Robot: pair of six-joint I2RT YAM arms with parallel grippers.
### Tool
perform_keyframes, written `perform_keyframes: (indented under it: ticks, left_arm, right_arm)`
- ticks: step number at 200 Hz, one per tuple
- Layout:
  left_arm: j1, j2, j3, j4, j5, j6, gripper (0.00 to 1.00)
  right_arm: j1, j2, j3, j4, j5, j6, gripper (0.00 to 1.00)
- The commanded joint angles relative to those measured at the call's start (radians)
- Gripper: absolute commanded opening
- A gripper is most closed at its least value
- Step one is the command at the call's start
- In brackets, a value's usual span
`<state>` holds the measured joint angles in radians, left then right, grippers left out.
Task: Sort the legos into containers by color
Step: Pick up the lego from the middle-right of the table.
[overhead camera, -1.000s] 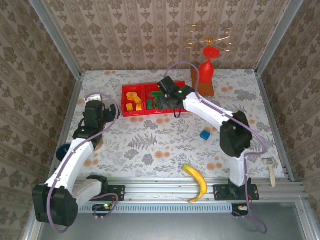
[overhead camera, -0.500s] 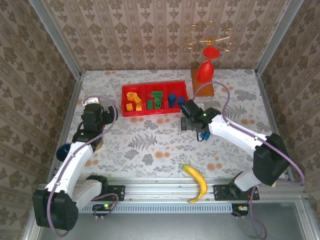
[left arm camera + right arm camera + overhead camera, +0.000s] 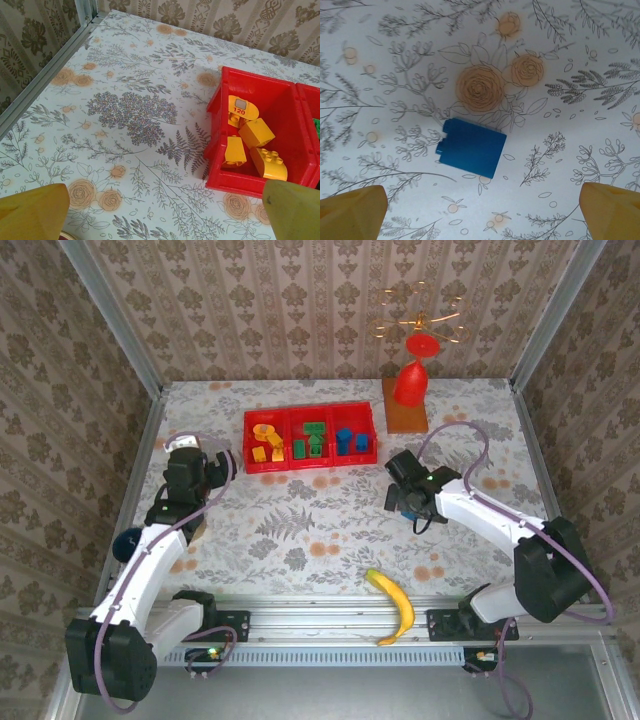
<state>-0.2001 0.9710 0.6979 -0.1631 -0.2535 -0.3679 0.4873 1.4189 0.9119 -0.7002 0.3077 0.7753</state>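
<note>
In the top view, the red tray (image 3: 310,468) lay at about 11 o'clock from the middle of the desk (image 3: 300,530), its long side running 9 to 3 o'clock. Its 9 o'clock compartment held the orange-yellow bricks (image 3: 255,147), four of them countable from the left wrist. The middle compartment held the green bricks (image 3: 312,440), and the 3 o'clock one held the blue bricks (image 3: 351,441).

One loose blue brick (image 3: 470,147) lay flat on the desk at about 4 o'clock from the middle, well apart from the tray. The right gripper (image 3: 410,502) hung directly over it. In the right wrist view its two yellow fingers (image 3: 352,210) stood spread wide at the lower corners. The brick sat on the flowered cloth between and ahead of them, touched by neither.

The left gripper (image 3: 215,465) was at 9 o'clock, just beside the tray's 9 o'clock end. Its fingers were likewise spread wide, with nothing between them but bare desk.

A banana (image 3: 392,605) lay at 5 o'clock near the front rail. A red goblet on a wooden base (image 3: 412,385) stood at 1 o'clock by the back wall.
</note>
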Motion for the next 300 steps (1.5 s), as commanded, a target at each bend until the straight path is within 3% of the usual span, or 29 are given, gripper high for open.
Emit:
perform_keyframes:
  ticks: [1, 74, 176, 300]
  left_arm:
    - [0.011, 0.000, -0.009, 0.026, 0.013, -0.022, 1.00]
    - [0.011, 0.037, 0.002, 0.033, 0.035, -0.025, 1.00]
    - [0.012, 0.054, 0.005, 0.037, 0.044, -0.021, 1.00]
    - [0.012, 0.060, 0.001, 0.046, 0.055, -0.029, 1.00]
  right_arm:
    - [-0.022, 0.022, -0.034, 0.068, -0.068, 0.036, 0.96]
    - [-0.057, 0.120, -0.045, 0.144, -0.098, 0.053, 0.90]
    - [-0.086, 0.248, -0.013, 0.243, -0.154, 0.044, 0.74]
    - [-0.036, 0.313, 0.093, 0.144, -0.103, -0.026, 0.49]
